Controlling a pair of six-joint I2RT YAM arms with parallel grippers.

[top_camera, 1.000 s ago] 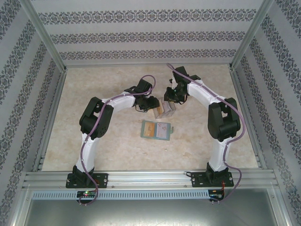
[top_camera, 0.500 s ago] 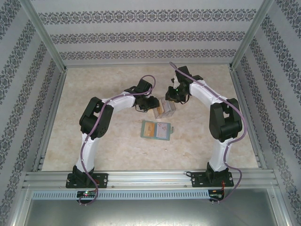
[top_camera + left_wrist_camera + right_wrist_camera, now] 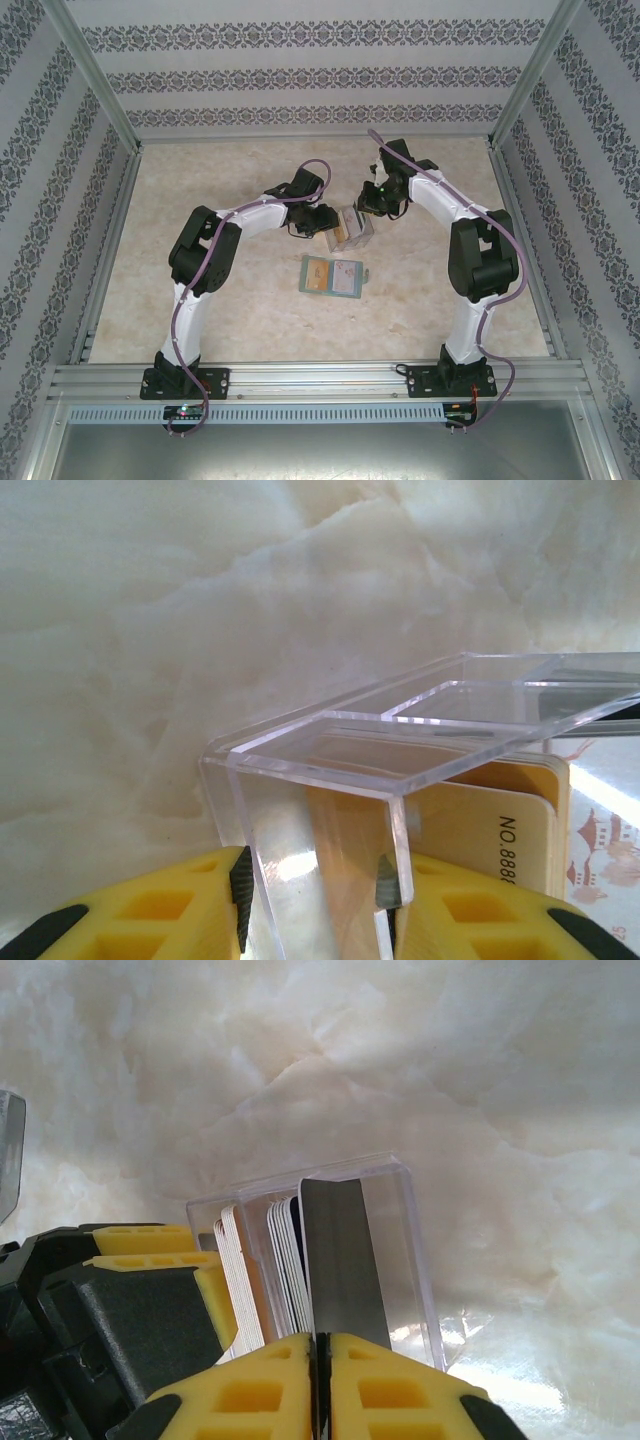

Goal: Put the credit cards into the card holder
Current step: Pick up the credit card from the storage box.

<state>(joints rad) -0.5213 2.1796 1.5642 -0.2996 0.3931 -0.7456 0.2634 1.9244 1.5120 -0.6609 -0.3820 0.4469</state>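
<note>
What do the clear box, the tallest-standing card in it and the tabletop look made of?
The clear box: transparent plastic, likely acrylic; glossy edges catch light. The card: thin, stiff, probably plastic; greyish face with a sheen. The tabletop: cream, veined marble look; stone or laminate unclear.

The yellow left fingers [image 3: 170, 920] are cut off by the lower edge of their wrist view. Between them the clear plastic box [image 3: 330, 780] runs out past the right edge, and the printed number on the orange-yellow plastic card [image 3: 490, 830] behind them breaks off at the finger. The thin grey-black plastic card [image 3: 340, 1260] is hidden at its lower end between the pressed-together yellow right fingers [image 3: 250, 1390]. From above, the flat grey-green card holder [image 3: 331, 276], near both pairs of fingers, is too small to read.
</note>
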